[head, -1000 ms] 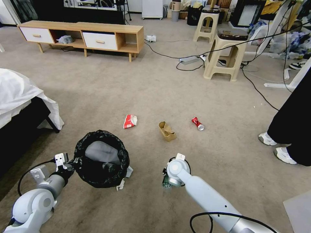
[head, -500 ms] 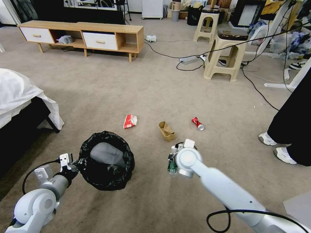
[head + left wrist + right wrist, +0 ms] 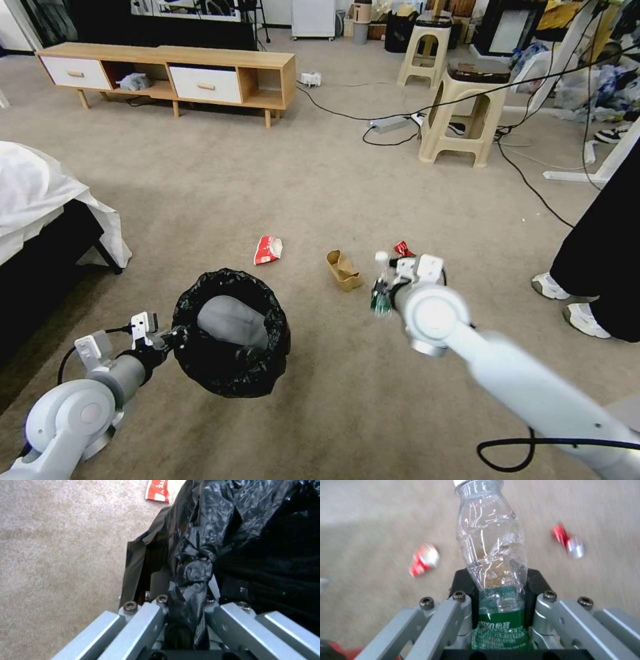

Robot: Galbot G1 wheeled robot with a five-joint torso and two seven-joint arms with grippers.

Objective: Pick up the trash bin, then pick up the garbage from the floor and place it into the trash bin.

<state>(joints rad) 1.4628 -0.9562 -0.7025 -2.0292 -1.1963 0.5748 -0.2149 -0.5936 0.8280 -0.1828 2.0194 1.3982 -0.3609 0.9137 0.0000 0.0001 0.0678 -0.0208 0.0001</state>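
The trash bin (image 3: 230, 333), grey with a black bag over its rim, hangs tilted just above the carpet. My left gripper (image 3: 176, 336) is shut on its near-left rim; in the left wrist view the fingers pinch the black bag (image 3: 188, 580). My right gripper (image 3: 385, 295) is shut on a clear bottle with a green label (image 3: 493, 555), held in the air beside the brown paper box (image 3: 343, 270). On the floor lie the red-white wrapper (image 3: 268, 249) and the crushed red can (image 3: 403, 249), the can partly behind my right wrist.
A bed with a white sheet (image 3: 40, 193) stands at the left. A wooden cabinet (image 3: 167, 67), two beige stools (image 3: 467, 113) and floor cables (image 3: 527, 187) lie farther ahead. A person's legs and white shoes (image 3: 580, 313) stand at the right.
My right arm has risen and swung forward and to the right with the bottle in its grip. The bin in my left gripper has shifted slightly right, covering the white scraps beside it.
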